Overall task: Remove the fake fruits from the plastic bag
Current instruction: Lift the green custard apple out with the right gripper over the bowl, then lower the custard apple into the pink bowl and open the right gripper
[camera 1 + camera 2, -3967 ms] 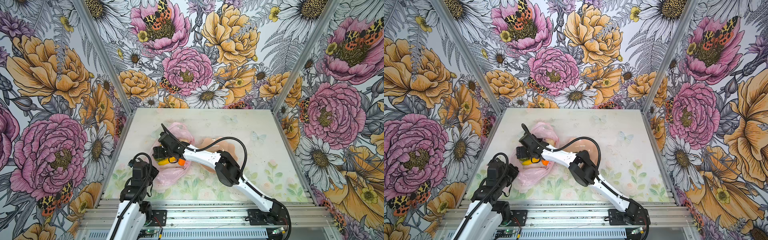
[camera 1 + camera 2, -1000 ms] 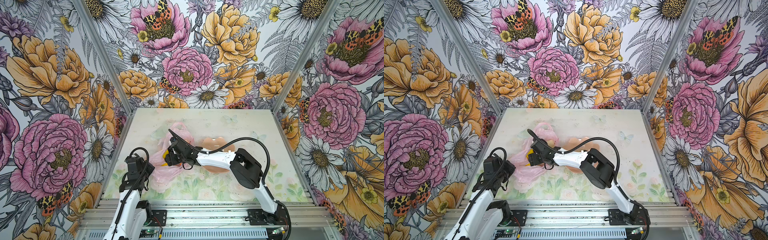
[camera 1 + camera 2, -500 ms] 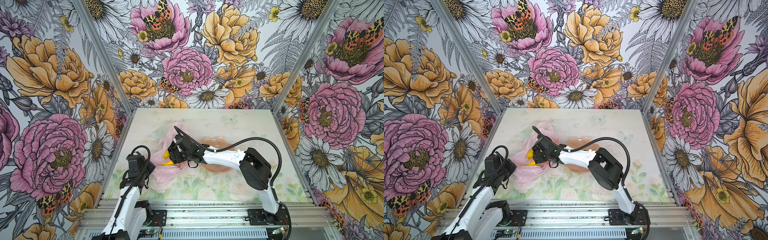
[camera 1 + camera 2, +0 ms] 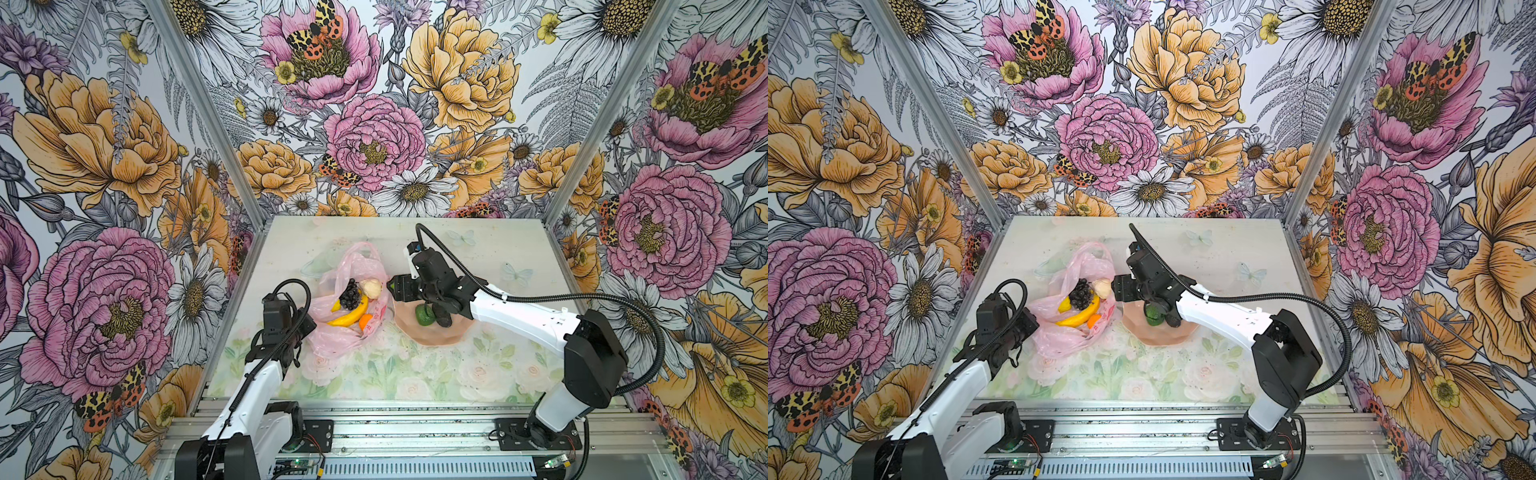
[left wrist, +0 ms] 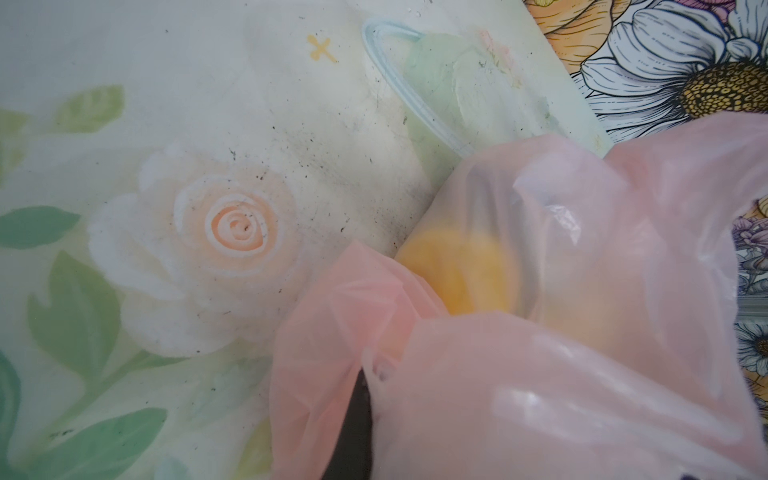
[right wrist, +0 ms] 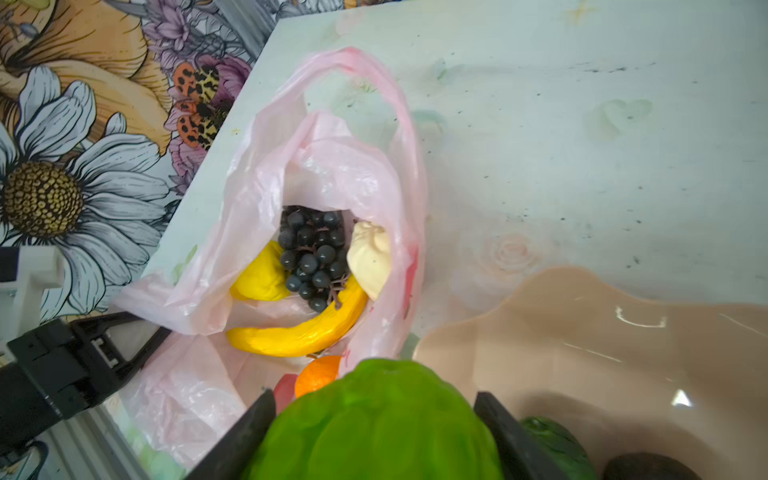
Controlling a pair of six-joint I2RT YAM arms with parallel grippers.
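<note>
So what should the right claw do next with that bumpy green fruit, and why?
Probably ease it a little further over the bowl before letting go. The right claw grips the bumpy green ball just at the bowl's edge, where a green avocado already lies, while the left claw pinches the pink bag.

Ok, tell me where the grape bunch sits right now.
In both top views the grape bunch lies left of centre inside the open plastic bag, atop the banana, beside the cream-white lump.
</note>
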